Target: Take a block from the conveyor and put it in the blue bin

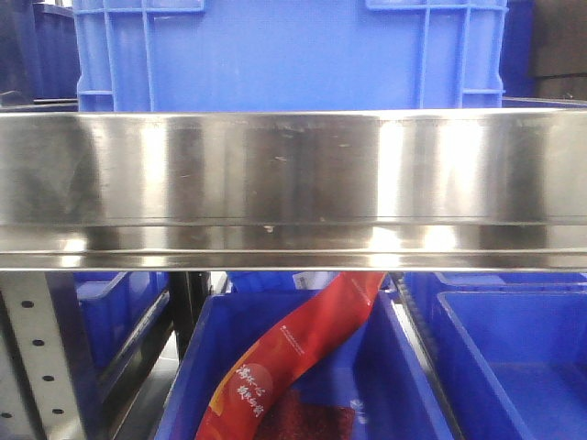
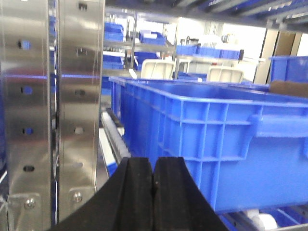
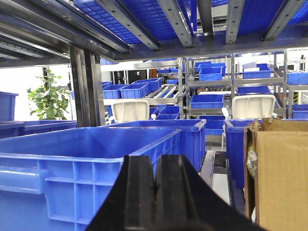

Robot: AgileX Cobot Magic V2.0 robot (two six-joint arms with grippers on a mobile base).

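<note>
The front view shows a shiny metal rail (image 1: 293, 188) with a blue bin (image 1: 293, 55) behind and a red packet (image 1: 293, 353) below. No block shows in any view. The left gripper (image 2: 153, 192) is pressed together and empty, near a blue bin (image 2: 211, 139). The right gripper (image 3: 156, 192) is too. The job looks not yet begun.

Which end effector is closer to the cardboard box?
Right. The right end effector has the cardboard box close beside it, on its right. The left end effector faces a blue bin; only a brown edge shows beyond it.
</note>
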